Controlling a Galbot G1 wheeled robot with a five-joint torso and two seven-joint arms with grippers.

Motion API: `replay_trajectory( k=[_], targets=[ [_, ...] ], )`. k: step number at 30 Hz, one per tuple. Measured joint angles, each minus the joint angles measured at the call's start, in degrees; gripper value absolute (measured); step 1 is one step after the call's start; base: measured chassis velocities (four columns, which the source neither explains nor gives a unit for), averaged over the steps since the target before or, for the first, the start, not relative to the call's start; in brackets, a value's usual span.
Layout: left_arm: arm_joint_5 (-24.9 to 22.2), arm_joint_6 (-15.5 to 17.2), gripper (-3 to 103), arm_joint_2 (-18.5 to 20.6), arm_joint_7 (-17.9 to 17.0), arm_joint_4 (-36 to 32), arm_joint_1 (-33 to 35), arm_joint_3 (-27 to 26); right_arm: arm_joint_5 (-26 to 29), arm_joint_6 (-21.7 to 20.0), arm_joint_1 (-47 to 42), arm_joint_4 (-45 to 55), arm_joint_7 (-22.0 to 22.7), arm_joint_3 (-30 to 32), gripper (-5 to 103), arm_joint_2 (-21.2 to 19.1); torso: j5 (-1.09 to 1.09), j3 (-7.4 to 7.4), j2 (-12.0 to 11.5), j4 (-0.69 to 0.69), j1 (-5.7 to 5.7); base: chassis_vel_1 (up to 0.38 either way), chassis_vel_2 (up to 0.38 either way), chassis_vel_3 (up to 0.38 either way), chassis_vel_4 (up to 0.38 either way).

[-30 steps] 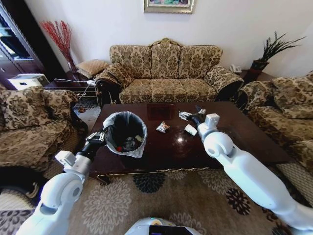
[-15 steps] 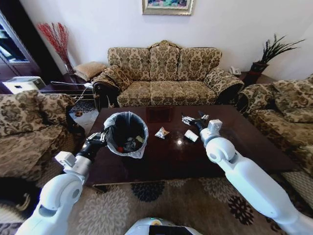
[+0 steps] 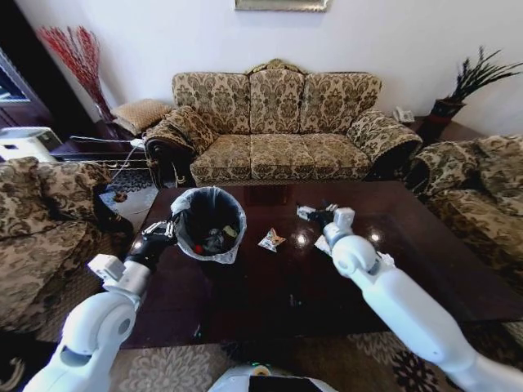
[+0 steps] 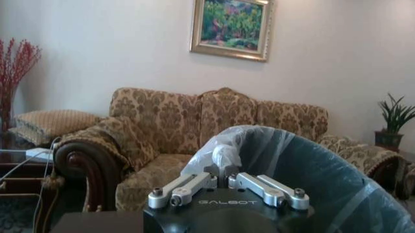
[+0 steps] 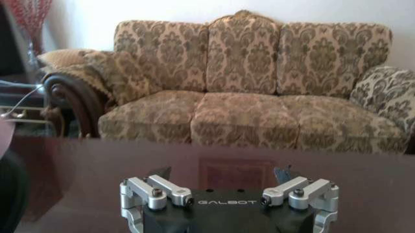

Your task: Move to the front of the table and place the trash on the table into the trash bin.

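The black trash bin (image 3: 209, 222) with its grey-white bag stands on the left part of the dark table (image 3: 278, 286), and litter lies inside it. My left gripper (image 3: 169, 229) is shut on the bin's near-left rim; in the left wrist view its fingertips (image 4: 224, 156) pinch the bag's fold on the bin (image 4: 304, 174). On the table lie a shiny wrapper (image 3: 270, 239), a silvery crumpled piece (image 3: 306, 212) and a white bit (image 3: 321, 242). My right gripper (image 3: 326, 216) hovers low over the table beside the silvery piece. It is open (image 5: 220, 175) with nothing between its fingers.
A patterned three-seat sofa (image 3: 278, 122) faces me behind the table. Armchairs stand on the left (image 3: 41, 212) and right (image 3: 478, 180). A side table (image 3: 82, 147) with cables is at the back left. The rug (image 3: 163, 367) shows at the table's near edge.
The whole picture has shifted: the camera has moved closer to the table, which now reaches lower in view. The left gripper still holds the bin, and the right gripper stays over the litter.
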Motion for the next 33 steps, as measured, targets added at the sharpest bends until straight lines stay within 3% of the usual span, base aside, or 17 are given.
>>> replay_trajectory(
  k=[11,20,27,29,33],
  targets=[
    [0.2,1.3,3,-0.1,-1.1,-0.2,0.1,0.2,-4.3,6.7,-0.4,-11.7,-3.9,-5.7,100,6.7,0.02,0.06,0.0,0.01,0.13,0.025,-0.012,-0.008,0.027],
    [0.2,0.7,3,-0.4,-1.1,0.4,0.2,-0.3,-7.2,7.6,2.4,-19.6,-5.6,-8.4,100,12.1,0.00,0.03,0.0,0.04,0.07,0.037,0.044,0.051,0.035],
    [0.5,0.2,3,-0.9,-0.7,1.6,-0.6,0.0,-8.4,6.8,2.4,-23.1,-4.7,-8.3,103,13.5,0.02,0.04,0.0,-0.01,0.09,0.000,0.000,0.000,0.000],
    [0.6,0.2,3,-1.0,-0.7,1.7,-0.7,0.1,-8.7,6.8,2.3,-23.5,-5.1,-8.1,99,13.6,0.02,0.04,0.0,-0.01,0.09,0.000,0.000,0.000,0.000],
    [0.6,0.1,3,-1.3,-0.4,2.3,-0.9,0.5,-9.7,6.7,1.9,-26.1,-7.7,-7.1,80,14.8,0.01,0.04,0.0,-0.01,0.08,0.000,0.000,0.000,0.000]
  ],
)
